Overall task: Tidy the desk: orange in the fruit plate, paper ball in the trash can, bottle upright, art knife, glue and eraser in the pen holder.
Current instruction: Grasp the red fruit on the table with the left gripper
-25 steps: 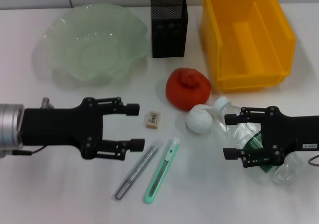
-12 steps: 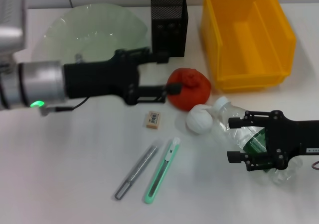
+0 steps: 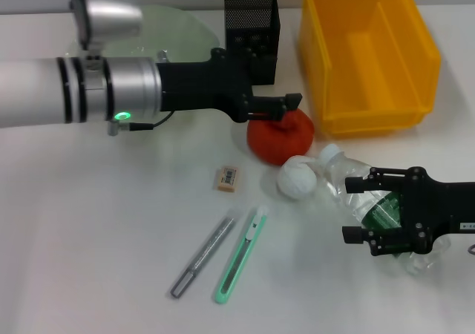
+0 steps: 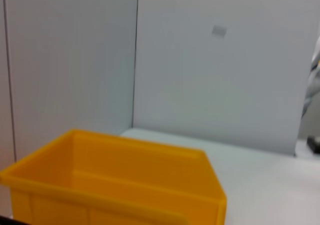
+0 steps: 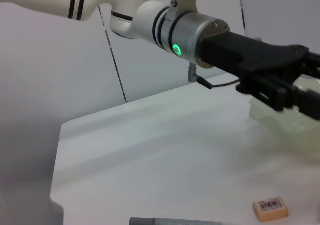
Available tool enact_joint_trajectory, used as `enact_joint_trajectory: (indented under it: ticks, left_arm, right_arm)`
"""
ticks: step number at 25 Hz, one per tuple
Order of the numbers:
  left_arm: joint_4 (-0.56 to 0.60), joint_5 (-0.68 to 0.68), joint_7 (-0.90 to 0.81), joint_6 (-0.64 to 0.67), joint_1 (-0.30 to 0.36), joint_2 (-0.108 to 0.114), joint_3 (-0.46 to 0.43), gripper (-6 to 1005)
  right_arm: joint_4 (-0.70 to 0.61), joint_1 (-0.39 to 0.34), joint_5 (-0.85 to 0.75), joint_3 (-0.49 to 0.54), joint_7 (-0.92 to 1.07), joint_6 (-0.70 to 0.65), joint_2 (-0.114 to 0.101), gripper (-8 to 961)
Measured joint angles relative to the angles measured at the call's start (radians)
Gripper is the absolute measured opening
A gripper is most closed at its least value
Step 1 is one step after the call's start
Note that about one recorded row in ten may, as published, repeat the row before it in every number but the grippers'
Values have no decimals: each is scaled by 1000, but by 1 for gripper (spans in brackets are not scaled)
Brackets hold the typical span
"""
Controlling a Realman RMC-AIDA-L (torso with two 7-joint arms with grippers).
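Observation:
The orange (image 3: 278,145) lies mid-table, with my left gripper (image 3: 288,108) open just over its top. Touching the orange's near side is the white paper ball (image 3: 298,178). The clear bottle (image 3: 375,200) lies on its side at the right, and my right gripper (image 3: 355,208) stands open above it. The eraser (image 3: 228,179), grey glue stick (image 3: 202,256) and green art knife (image 3: 243,263) lie near the front. The black mesh pen holder (image 3: 251,37) stands at the back, and my left arm partly hides the green fruit plate (image 3: 178,26).
The yellow trash bin (image 3: 367,52) fills the back right and shows close in the left wrist view (image 4: 115,180). The right wrist view shows the eraser (image 5: 270,209) and the left arm crossing above the table.
My left arm swung from the front left, past the plate, to the orange. The right gripper edged slightly rightward along the bottle.

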Motion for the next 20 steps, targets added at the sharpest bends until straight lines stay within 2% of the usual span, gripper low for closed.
enact_joint_trajectory:
  ticks: [7,8,9,18,20]
  left_arm:
    - [0,-17,-19,-166,-41,-2,174,812]
    - [1,-35,-30,-227,-50,-2,239,812]
    - [1,-35,-30,-227,-50,-2,239,812]
    - [11,-46,-86,-406,-75,-2,451,812]
    - [11,-46,-93,-426,-75,-2,467,812]
  right_arm:
    - [0,0,0,1,18,4,0,824]
    - [0,0,0,1,21,4,0,824]
    - [0,0,0,1,21,4,0,824]
    - [-2,0,0,5,26,6,0,824]
    - [-2,0,0,6,26,6,0,824]
